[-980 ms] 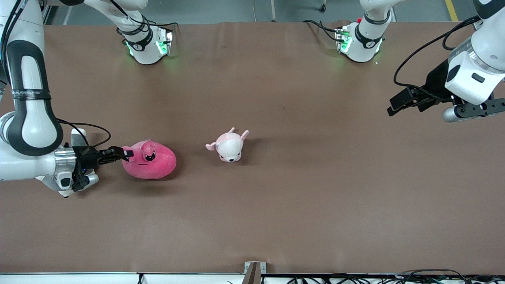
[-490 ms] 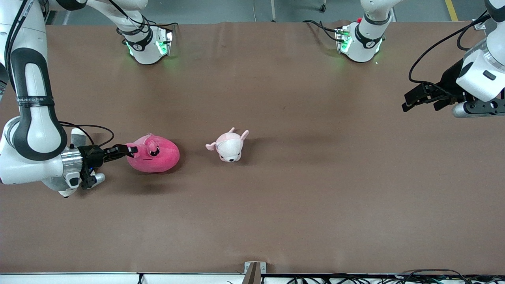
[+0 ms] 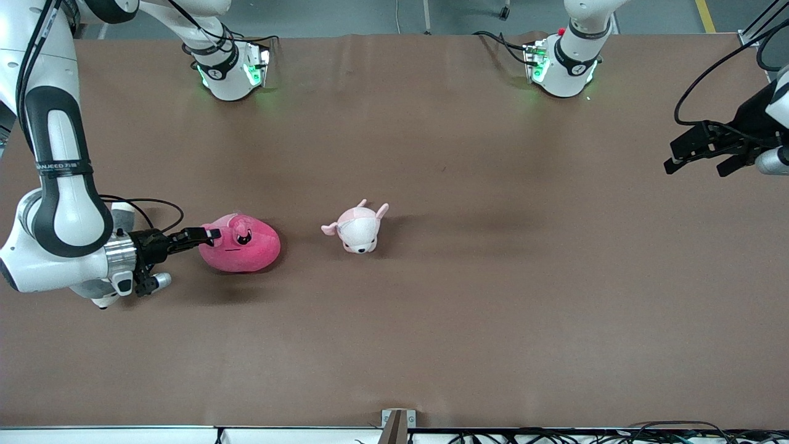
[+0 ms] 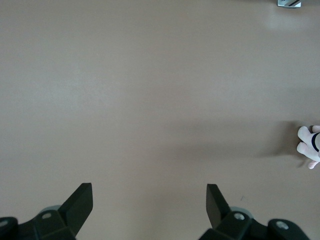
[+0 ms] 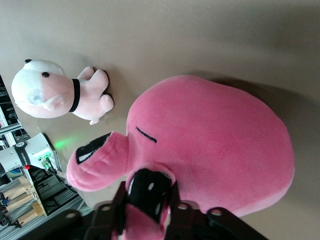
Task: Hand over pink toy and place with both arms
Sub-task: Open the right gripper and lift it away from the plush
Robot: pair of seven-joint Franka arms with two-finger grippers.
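Observation:
The pink toy (image 3: pixel 243 243), a round hot-pink plush with dark eyes, rests on the brown table toward the right arm's end. My right gripper (image 3: pixel 206 235) is opening around a nub at the toy's edge; in the right wrist view the toy (image 5: pixel 215 150) fills the middle and the black fingers (image 5: pixel 119 207) pinch pink and dark fabric. My left gripper (image 3: pixel 693 151) is open and empty, held in the air over the table's edge at the left arm's end. The left wrist view shows its fingertips (image 4: pixel 82 197) wide apart over bare table.
A small pale pink-and-white plush animal (image 3: pixel 357 227) lies near the table's middle, beside the pink toy toward the left arm's end; it also shows in the right wrist view (image 5: pixel 60 95) and at the edge of the left wrist view (image 4: pixel 310 145). The arm bases (image 3: pixel 231 68) stand along the table's edge farthest from the front camera.
My right gripper has moved the pink toy slightly toward the table's middle, and the toy has come down and turned. My left gripper has drawn back toward the left arm's end of the table.

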